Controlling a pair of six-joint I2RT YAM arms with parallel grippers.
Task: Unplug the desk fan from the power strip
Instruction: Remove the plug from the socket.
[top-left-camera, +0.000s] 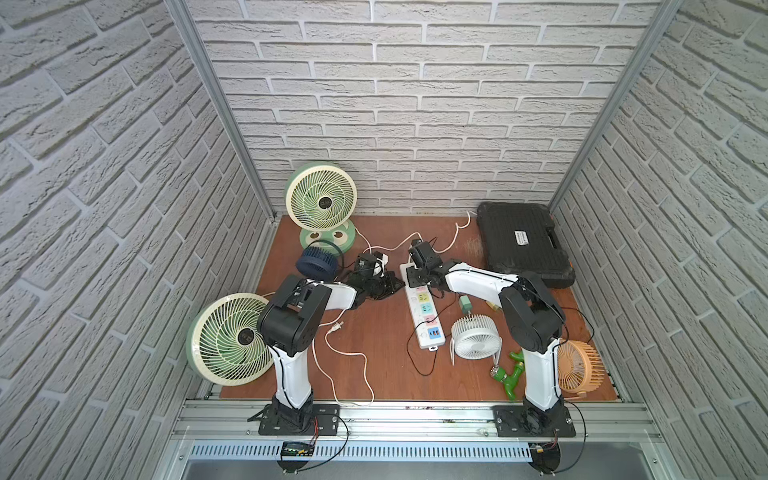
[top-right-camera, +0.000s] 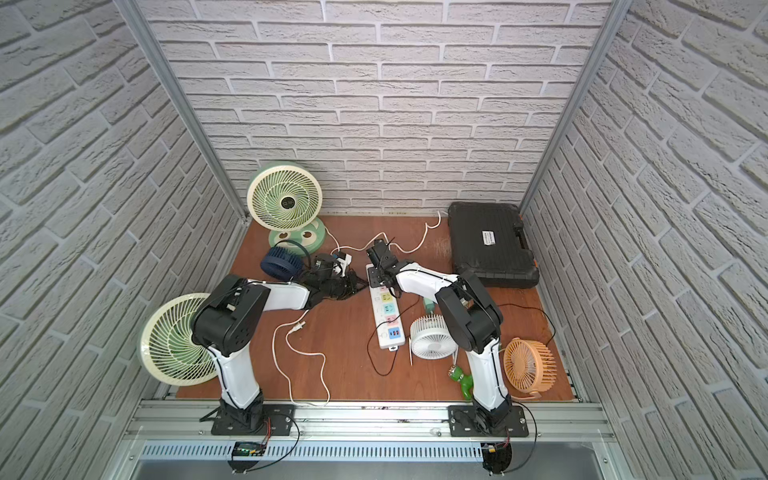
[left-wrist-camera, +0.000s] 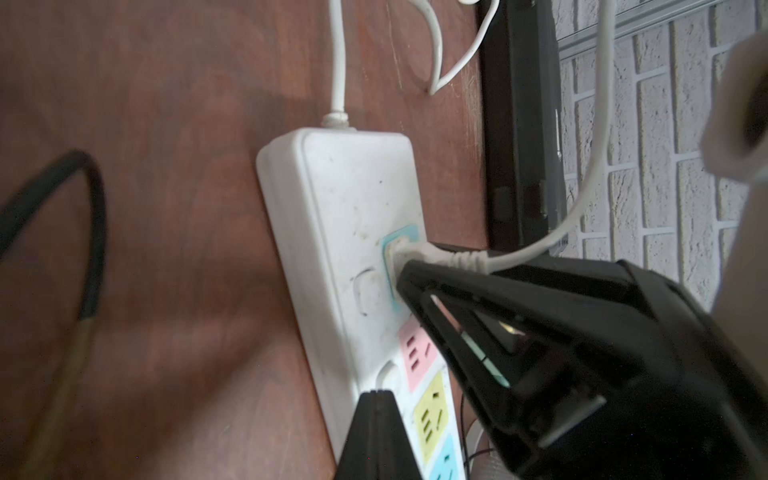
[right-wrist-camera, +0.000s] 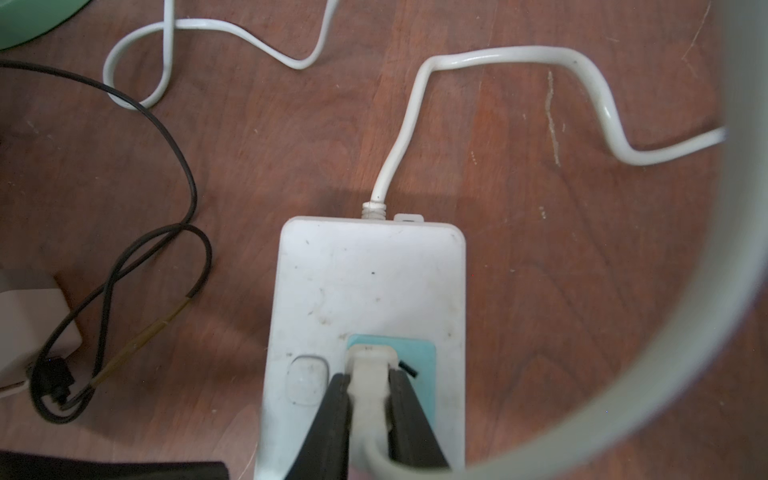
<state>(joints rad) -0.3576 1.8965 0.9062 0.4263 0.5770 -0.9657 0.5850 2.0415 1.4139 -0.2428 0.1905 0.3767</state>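
Right gripper (right-wrist-camera: 368, 374): pinching white plug (right-wrist-camera: 370, 353) in teal socket (right-wrist-camera: 419, 353).
Strip (top-left-camera: 424, 316): mid-table (top-left-camera: 374, 353), long axis front-to-back, cord (right-wrist-camera: 399, 137) end toward back wall (top-left-camera: 415, 124).
Left gripper (left-wrist-camera: 376, 395): pressed together, at Strip edge.

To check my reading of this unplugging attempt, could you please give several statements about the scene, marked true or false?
The right gripper has its jaws shut on a white plug. True.
That plug sits in a pink socket. False: it sits in the teal socket at the cord end of the power strip.
The left gripper has its jaws wide open. False: they are shut.
A black case lies by the back wall. True.
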